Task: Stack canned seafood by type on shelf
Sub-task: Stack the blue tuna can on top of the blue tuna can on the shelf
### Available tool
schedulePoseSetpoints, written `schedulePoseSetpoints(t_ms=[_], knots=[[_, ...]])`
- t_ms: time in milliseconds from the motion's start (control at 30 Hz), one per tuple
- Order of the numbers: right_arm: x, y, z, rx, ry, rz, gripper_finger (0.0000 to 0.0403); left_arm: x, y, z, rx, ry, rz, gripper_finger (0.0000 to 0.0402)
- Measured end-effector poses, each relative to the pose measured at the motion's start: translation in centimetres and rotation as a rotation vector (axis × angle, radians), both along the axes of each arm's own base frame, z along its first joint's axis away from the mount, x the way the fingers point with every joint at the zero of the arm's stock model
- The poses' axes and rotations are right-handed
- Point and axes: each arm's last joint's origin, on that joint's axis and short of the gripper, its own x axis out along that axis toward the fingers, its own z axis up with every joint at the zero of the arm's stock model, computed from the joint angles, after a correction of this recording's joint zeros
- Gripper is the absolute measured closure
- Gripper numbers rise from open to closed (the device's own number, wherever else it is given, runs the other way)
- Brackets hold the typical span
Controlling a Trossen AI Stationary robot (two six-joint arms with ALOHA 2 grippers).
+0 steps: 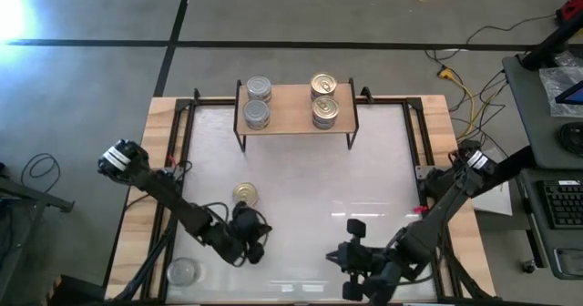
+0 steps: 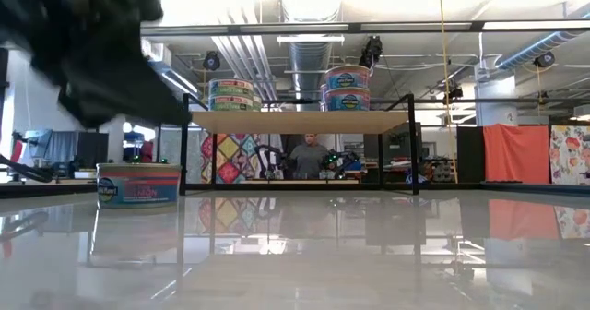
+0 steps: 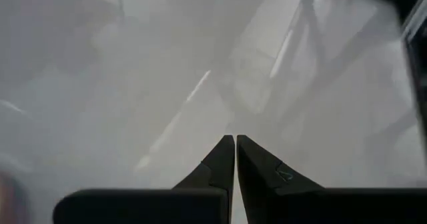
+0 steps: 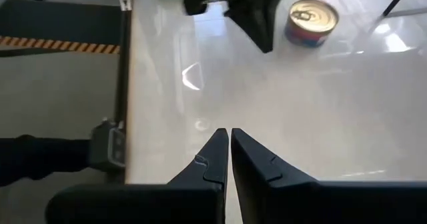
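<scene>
The light-wood shelf (image 1: 296,117) on black wire legs stands at the table's far side. It carries two silver-topped tins (image 1: 258,102) on its left part and two gold-topped tins (image 1: 324,99) on its right; the low view shows each pair one above the other (image 2: 230,95) (image 2: 347,87). A gold-topped tin (image 1: 244,195) (image 4: 312,21) stands upright on the table. My left gripper (image 1: 248,242) (image 3: 235,139) hovers just near of it, shut and holding nothing. My right gripper (image 1: 351,251) (image 4: 229,131) is shut over the table's near middle. A silver-topped tin (image 1: 184,271) sits at the near left corner.
The white tabletop (image 1: 310,197) has a wooden border and black rails along its left and right sides. In the low view the left arm (image 2: 92,52) looms dark at the upper left, above the lone tin (image 2: 138,184). A person (image 2: 309,155) shows far behind the shelf.
</scene>
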Motion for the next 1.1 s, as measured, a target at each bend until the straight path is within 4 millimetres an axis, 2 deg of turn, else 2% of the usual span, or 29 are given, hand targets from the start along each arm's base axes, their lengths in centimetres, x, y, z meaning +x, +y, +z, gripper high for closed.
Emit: schedulePoseSetpoints(t_ms=[100,233,367,467,600,833,967,1100], knots=[[0.4,-0.4,0.0,-0.024,0.002,0.005,0.0392,0.1,-0.5,1.9,0.134,0.124,-0.045,0.0399],[0.6,-0.7,0.0,-0.044,0.006,0.010,0.0392,-1.0,-0.1,4.4,0.333,0.379,-0.058,0.0399],[0.6,-0.9,-0.2,-0.075,0.010,0.022,0.0392,-2.4,0.8,5.8,0.463,0.637,-0.088,0.0399],[0.6,-0.9,-0.6,-0.084,0.019,0.022,0.0392,-3.7,1.7,6.1,0.530,0.828,-0.130,0.0400],[0.4,-1.0,-1.4,-0.094,0.034,0.019,0.0392,-4.7,2.4,5.1,0.517,0.914,-0.081,0.0400],[0.3,-1.2,-2.6,-0.097,0.047,0.010,0.0392,-5.9,4.5,1.6,0.623,0.982,-0.083,0.0400],[0.3,-1.1,-2.9,-0.086,0.035,0.010,0.0392,-5.5,5.9,-0.2,0.616,0.992,-0.103,0.0400],[0.3,-1.2,-3.0,-0.072,0.035,-0.004,0.0392,-4.3,6.6,-1.1,0.601,0.919,-0.131,0.0400]])
